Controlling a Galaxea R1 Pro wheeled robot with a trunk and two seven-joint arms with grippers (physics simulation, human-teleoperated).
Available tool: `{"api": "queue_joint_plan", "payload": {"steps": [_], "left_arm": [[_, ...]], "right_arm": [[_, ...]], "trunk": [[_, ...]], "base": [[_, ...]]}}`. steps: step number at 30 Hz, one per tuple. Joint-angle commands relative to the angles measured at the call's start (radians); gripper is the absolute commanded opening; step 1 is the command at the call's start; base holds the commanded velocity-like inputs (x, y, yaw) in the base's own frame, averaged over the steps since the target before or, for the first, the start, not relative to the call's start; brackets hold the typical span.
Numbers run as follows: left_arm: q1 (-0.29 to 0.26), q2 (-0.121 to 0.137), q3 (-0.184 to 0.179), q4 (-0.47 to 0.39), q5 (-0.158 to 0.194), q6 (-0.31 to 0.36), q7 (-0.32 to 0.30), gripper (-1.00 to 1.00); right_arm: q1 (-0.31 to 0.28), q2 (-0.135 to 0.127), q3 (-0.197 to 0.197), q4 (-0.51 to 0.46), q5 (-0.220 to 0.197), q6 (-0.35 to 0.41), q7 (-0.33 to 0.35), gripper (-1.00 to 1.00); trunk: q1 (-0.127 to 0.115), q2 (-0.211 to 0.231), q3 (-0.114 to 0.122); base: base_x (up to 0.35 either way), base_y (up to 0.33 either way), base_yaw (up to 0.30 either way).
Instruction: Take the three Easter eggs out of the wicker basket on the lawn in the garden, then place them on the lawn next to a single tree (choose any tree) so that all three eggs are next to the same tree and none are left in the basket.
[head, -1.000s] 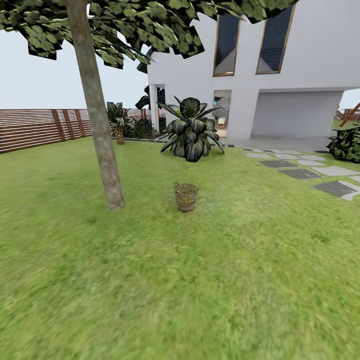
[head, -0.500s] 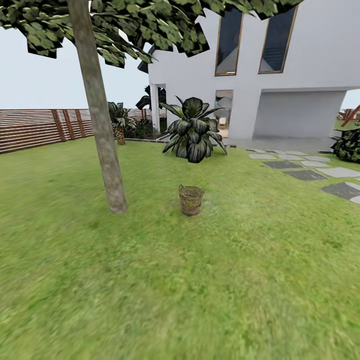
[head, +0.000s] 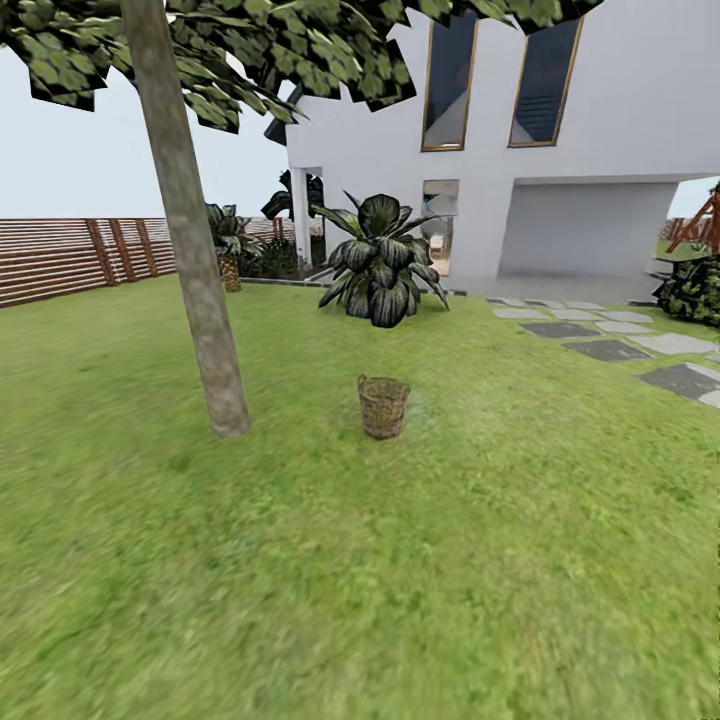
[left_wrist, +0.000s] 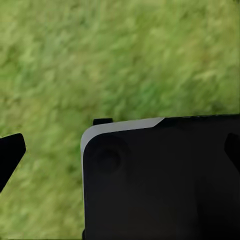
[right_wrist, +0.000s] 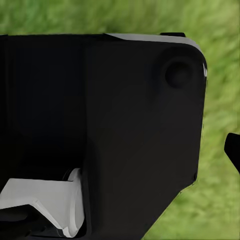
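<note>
A wicker basket (head: 384, 406) stands on the lawn (head: 400, 560) just right of the tree (head: 187, 225), with a broad-leaved shrub (head: 381, 260) behind it, the house (head: 520, 140) beyond and stepping stones (head: 610, 345) toward the lawn's right edge.

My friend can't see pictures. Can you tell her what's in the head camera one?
A brown wicker basket stands on a green lawn, just right of a tall tree. Behind are a leafy plant, a white house, a wooden fence and grey stepping stones.

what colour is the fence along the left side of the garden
Brown, in horizontal slats: the fence shows best in the head view.
</note>
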Motion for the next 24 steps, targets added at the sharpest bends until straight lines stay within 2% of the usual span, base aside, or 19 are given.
{"api": "queue_joint_plan", "payload": {"steps": [1, 19, 24], "left_arm": [[-0.001, 0.0, -0.002, 0.0, -0.001, -0.003, -0.002, 1.0], [-0.001, 0.0, -0.002, 0.001, -0.001, -0.003, -0.002, 1.0], [-0.001, 0.0, -0.002, 0.0, -0.001, -0.003, -0.002, 1.0]], "right_arm": [[0.0, 0.0, -0.001, -0.001, 0.0, -0.002, 0.0, 1.0], [0.0, 0.0, -0.001, -0.001, 0.0, -0.002, 0.0, 1.0], [0.0, 0.0, -0.001, -0.001, 0.0, -0.002, 0.0, 1.0]], "trunk": [[0.001, -0.001, -0.001], [0.001, -0.001, -0.001], [0.001, -0.001, -0.001]], "base": [[0.261, 0.194, -0.177], [0.261, 0.195, -0.03], [0.261, 0.196, -0.172]]}}
